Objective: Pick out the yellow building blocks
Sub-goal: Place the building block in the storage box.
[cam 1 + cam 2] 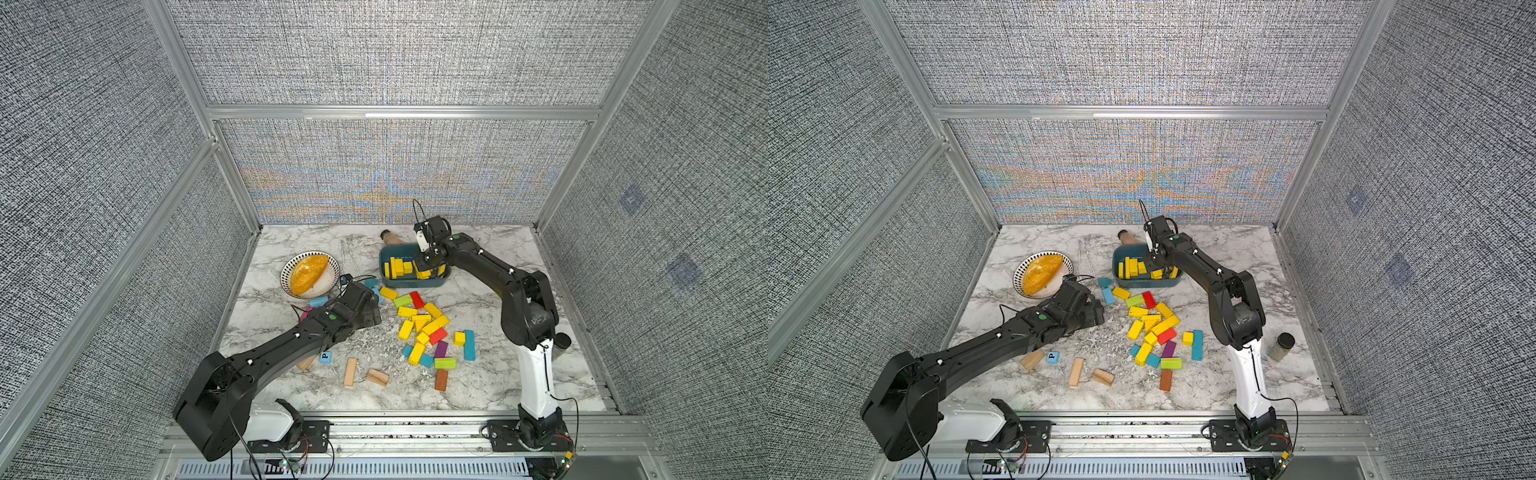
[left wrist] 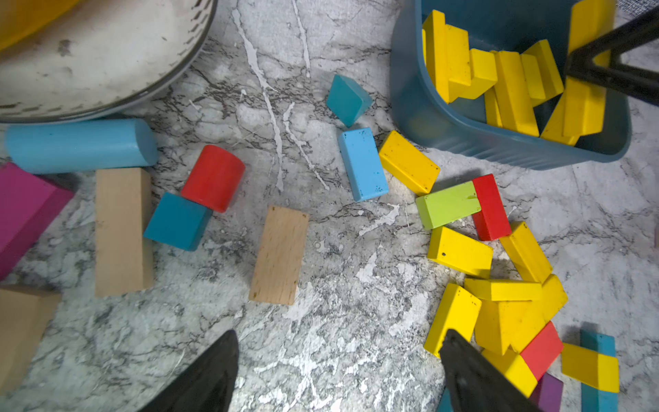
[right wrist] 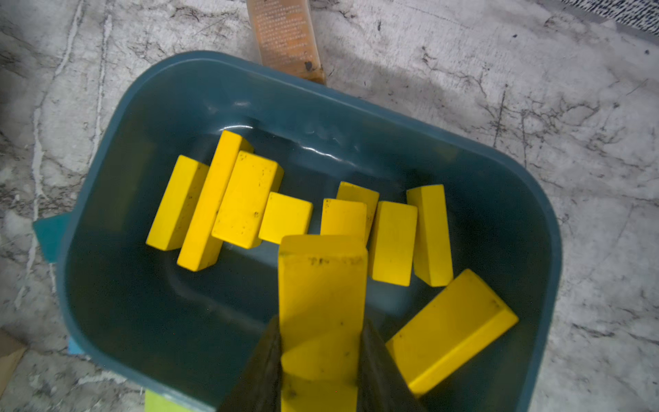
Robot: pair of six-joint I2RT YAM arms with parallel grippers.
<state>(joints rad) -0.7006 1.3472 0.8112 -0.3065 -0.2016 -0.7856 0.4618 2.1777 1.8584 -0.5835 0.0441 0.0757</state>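
Several loose yellow building blocks [image 1: 422, 322] lie in a heap among other colours on the marble table, also seen in the left wrist view [image 2: 460, 251]. More yellow blocks [image 3: 246, 199] lie in the teal bin [image 1: 415, 283]. My right gripper [image 3: 321, 323] hangs over the bin's inside, shut on a yellow block [image 3: 322, 285] that sticks out beyond the fingertips. My left gripper [image 2: 340, 335] is low over bare marble just left of the heap. It is open with nothing between its fingers, and one fingertip [image 2: 460, 356] overlaps a yellow bar [image 2: 453, 314].
A striped bowl [image 1: 286, 266] holding an orange-yellow item stands at the back left. A brown bottle [image 1: 390, 237] lies behind the bin, and a dark-lidded jar [image 1: 1282, 345] stands at the right. Pale wood blocks [image 1: 350, 372] and red, green, teal and purple blocks are scattered around.
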